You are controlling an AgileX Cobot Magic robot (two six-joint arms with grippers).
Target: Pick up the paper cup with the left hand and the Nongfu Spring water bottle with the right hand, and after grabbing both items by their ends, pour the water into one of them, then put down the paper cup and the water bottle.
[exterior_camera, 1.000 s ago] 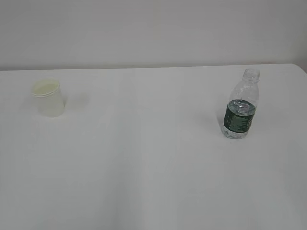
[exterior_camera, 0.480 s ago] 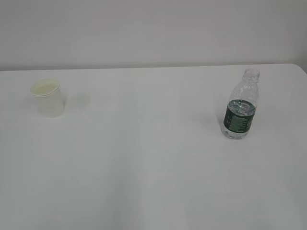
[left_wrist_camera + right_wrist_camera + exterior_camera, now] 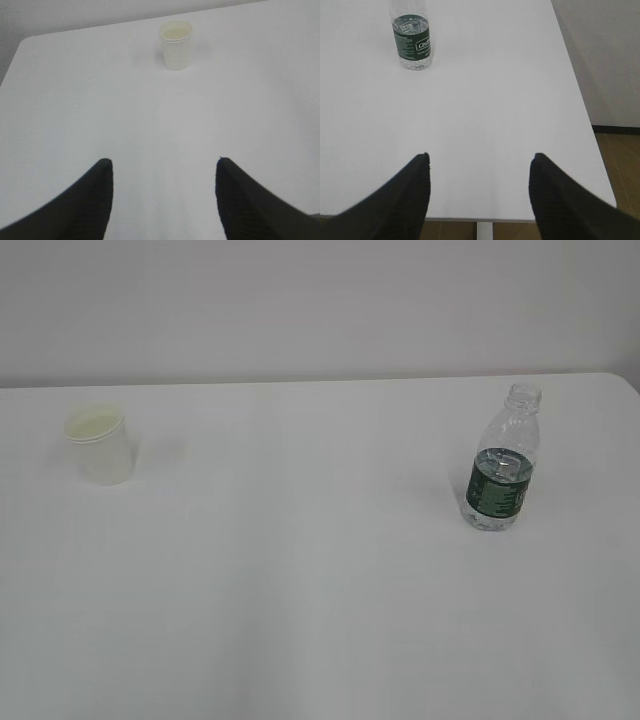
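Exterior: paper cup (image 3: 100, 444) upright far left on white table (image 3: 300, 570), C'estbon water bottle (image 3: 500, 465) upright at right; no tool visible.

Left wrist: left tool (image 3: 162, 167) high over table, fingers apart, empty; cup well ahead.

Right wrist: right tool (image 3: 479, 162) spread, empty, near table edge; bottle ahead, leftward.

Right hand (image 3: 479, 160) jaws spread wide, nothing between them, over the near edge of the white table (image 3: 495, 100). C'estbon water bottle (image 3: 411, 37) upright far ahead to the left, green label, water (image 3: 410, 25) inside. Brown floor (image 3: 615, 150) at right.
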